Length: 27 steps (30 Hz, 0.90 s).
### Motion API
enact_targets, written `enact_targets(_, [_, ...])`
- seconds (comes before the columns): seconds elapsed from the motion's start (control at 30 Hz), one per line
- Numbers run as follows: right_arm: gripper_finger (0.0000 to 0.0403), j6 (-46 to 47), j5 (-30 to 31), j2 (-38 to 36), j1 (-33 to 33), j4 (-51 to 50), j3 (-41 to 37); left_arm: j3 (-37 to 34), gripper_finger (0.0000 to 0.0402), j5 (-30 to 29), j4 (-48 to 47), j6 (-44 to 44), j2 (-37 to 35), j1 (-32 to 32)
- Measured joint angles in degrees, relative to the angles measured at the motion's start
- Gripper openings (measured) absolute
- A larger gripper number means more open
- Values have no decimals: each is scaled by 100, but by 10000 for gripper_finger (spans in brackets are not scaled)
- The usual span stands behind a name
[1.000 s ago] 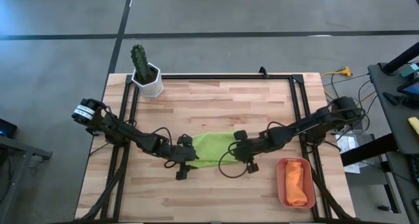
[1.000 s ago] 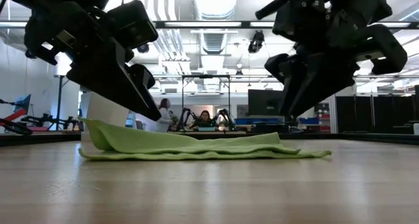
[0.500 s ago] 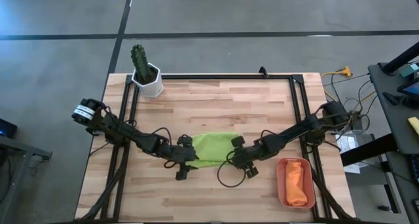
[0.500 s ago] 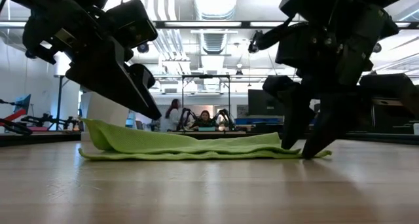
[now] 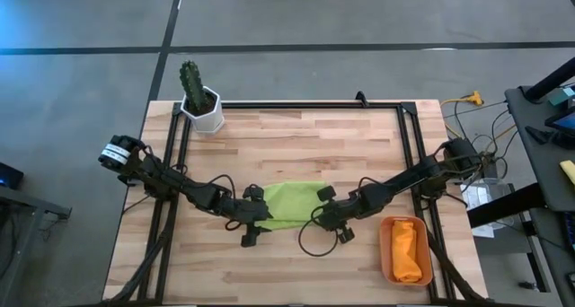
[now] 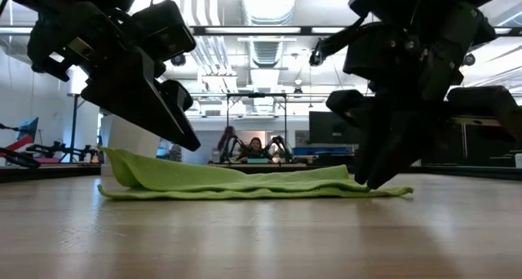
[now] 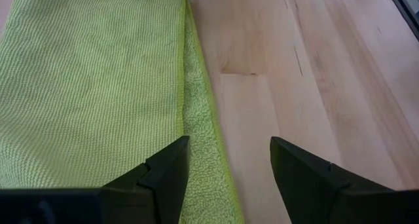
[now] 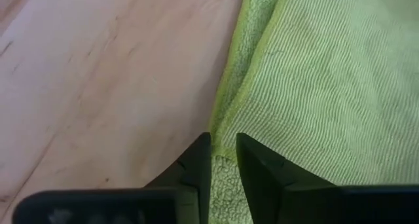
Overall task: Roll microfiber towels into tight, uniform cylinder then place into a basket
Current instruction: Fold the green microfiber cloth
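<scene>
Right end effector [image 5: 316,210] at centre of high view, fingers nearly pressed together, at edge of lime green towel [image 5: 292,202]. Left end effector [image 5: 262,219] left of centre, fingers spread, hovering over opposite towel edge. Towel folded flat on surface [image 5: 296,141]. Basket [image 5: 387,253] at lower right, holding orange towel [image 5: 407,250].

Lime-green ribbed towel [image 5: 289,204] – orange towel [image 5: 406,250] in terracotta basket [image 5: 387,249] – pale striped wood table [image 5: 296,145]
</scene>
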Motion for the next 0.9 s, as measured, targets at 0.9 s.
enact_targets(0.9, [95, -99, 203, 114, 7, 192, -61, -4, 195, -2, 22, -4, 0, -2])
